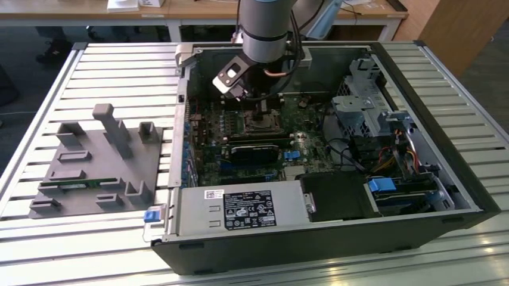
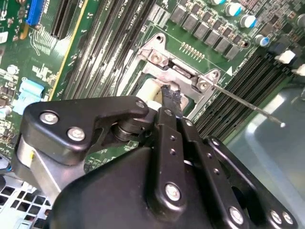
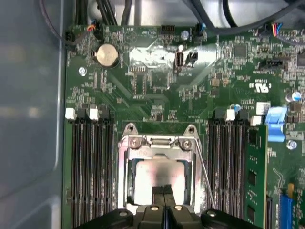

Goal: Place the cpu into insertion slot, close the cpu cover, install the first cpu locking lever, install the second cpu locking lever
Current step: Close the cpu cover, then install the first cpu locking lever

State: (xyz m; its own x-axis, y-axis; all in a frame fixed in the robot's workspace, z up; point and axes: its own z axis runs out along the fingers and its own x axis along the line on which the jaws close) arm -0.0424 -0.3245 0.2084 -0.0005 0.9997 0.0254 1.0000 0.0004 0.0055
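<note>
The cpu (image 3: 159,172) lies in the insertion slot (image 1: 258,123) on the green board, its silver top showing through the cut-out of the cpu cover (image 3: 157,142). The cover lies down flat over the chip. My gripper (image 3: 164,192) is shut with nothing between its fingers, its tips resting on or just above the chip's near edge; in the second wrist view the gripper (image 2: 169,95) points down at the cover's hinge end (image 2: 183,76). One thin wire locking lever (image 2: 248,107) sticks up and outward from the socket's side, unlatched, and a second locking lever (image 3: 204,171) shows beside the cover, on the green module's side.
Long black memory slots (image 3: 90,167) flank the socket on both sides, one holding a green module (image 3: 252,171). The open black computer case (image 1: 413,89) surrounds the board, with cables and a drive cage (image 1: 366,110) at the exterior view's right. A grey fixture block (image 1: 99,167) sits outside, at the exterior view's left.
</note>
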